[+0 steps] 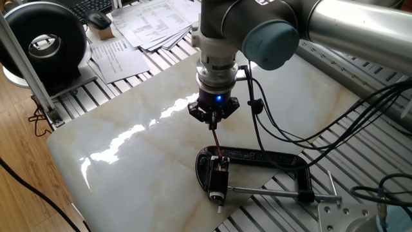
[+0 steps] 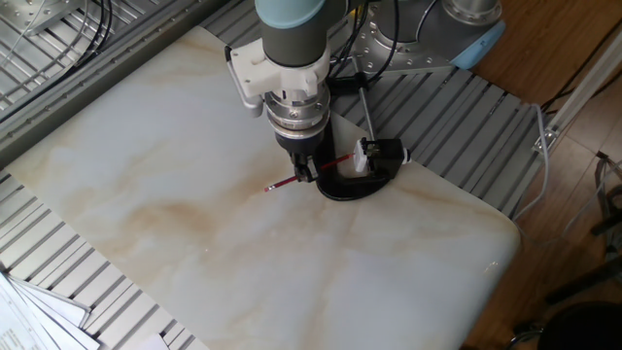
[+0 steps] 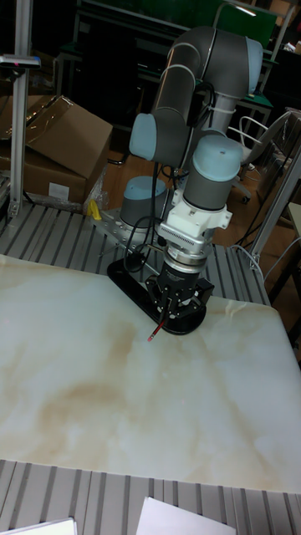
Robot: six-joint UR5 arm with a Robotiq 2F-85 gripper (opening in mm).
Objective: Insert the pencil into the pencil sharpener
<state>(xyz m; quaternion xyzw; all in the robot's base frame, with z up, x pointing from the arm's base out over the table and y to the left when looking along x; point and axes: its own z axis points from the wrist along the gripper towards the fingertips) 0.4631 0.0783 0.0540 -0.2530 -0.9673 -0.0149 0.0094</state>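
Observation:
My gripper [image 1: 213,120] [image 2: 305,175] [image 3: 170,313] is shut on the thin dark red pencil [image 1: 217,146] [image 2: 283,184] [image 3: 155,333], holding it near its middle, just above the marble slab. The pencil runs level toward the pencil sharpener [image 1: 219,178] [image 2: 375,154], a small black block with a whitish end held in the black clamp [image 1: 270,159] [image 2: 352,189]. In one fixed view the pencil's far end reaches the sharpener's near face. How deep it sits inside I cannot tell. In the tall view the arm partly hides the sharpener.
The clamp's steel screw rod [image 1: 267,191] points toward the slab's corner. Black cables [image 1: 283,132] hang from the arm over the clamp. Papers [image 1: 151,22] and a black round device [image 1: 45,38] lie beyond the slab's far edge. A cardboard box [image 3: 50,155] stands behind the table.

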